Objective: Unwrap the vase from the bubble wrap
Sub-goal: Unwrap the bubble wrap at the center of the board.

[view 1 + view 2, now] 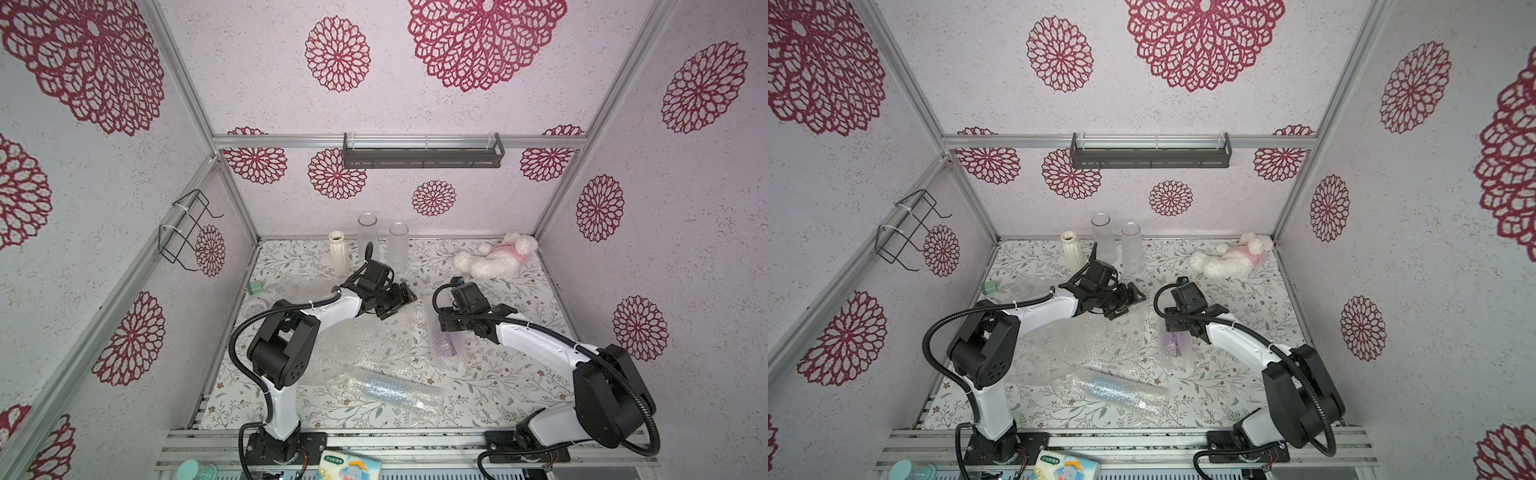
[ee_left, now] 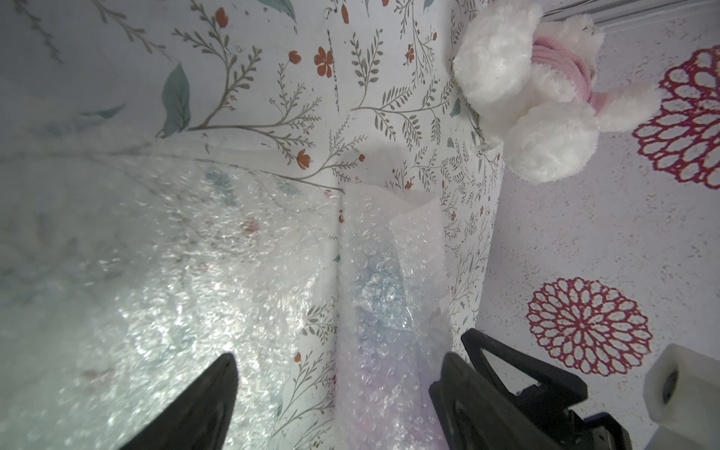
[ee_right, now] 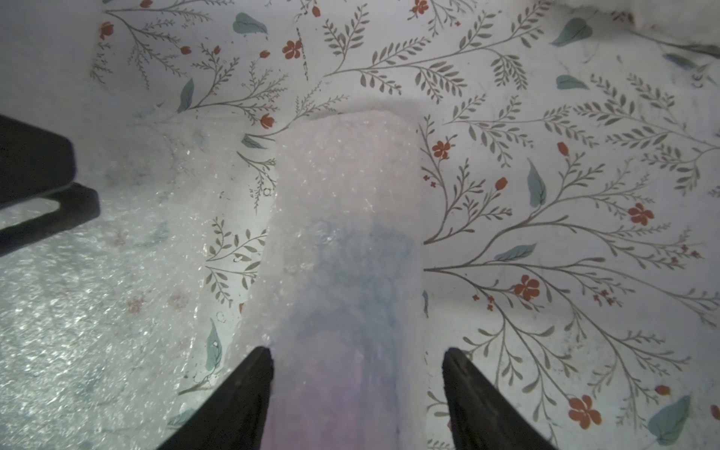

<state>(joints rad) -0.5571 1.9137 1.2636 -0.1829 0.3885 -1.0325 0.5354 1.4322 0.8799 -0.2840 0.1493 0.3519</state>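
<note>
In a top view the purple vase (image 1: 447, 343), swaddled in bubble wrap (image 1: 457, 365), lies on the table (image 1: 519, 374) right under the right gripper (image 1: 445, 327), the left gripper (image 1: 400, 301) hovering near. Left wrist view now: the left gripper (image 2: 339, 356) gapes wide and empty, the wrapped vase (image 2: 382, 296) lying just ahead. Right wrist view: the right gripper (image 3: 356, 350) straddles the wrapped vase (image 3: 350, 241), jaws spread to either side, nothing pinched yet.

Downward stereo overviews; close wrist views, same bubble wrap (image 2: 374, 311)
</note>
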